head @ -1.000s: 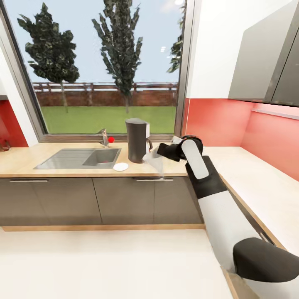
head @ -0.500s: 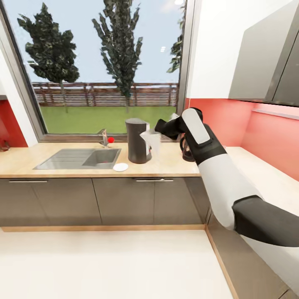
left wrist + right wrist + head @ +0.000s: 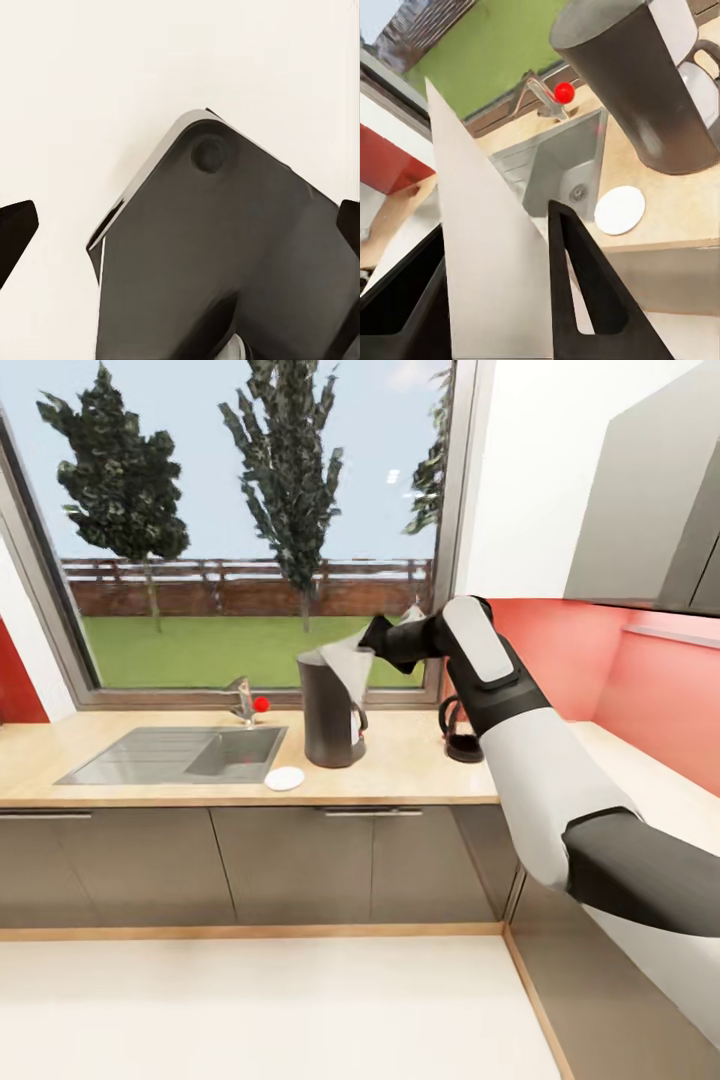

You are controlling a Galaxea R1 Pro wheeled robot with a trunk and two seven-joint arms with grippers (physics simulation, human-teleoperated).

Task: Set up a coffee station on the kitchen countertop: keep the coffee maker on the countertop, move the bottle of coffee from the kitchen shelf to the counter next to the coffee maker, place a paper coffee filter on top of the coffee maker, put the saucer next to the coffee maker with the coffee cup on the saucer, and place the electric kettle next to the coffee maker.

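Right pincer [image 3: 378, 641] is clamped on a white paper filter [image 3: 350, 665], holding it in the air just above the top of the dark coffee maker [image 3: 328, 708]; in the right wrist view the filter [image 3: 487, 247] stands as a flat sheet between the two dark fingers [image 3: 581, 285]. Whether the filter touches the coffee maker's rim cannot be told. The coffee maker stands on the light wood tabletop [image 3: 400, 760], right of the steel sink [image 3: 170, 753], with a small white saucer [image 3: 284, 778] near its left front. A faucet with a red knob [image 3: 260, 703] sits at the far edge of the sink. A dark kettle [image 3: 460, 732] stands further right, partly behind the arm. Grey cabinet doors run under the tabletop, the floor is pale, a large window shows trees and lawn, and the wall to the right is red. The left pincer's tips [image 3: 15, 232] show at the edges of the left wrist view, spread apart and holding nothing.
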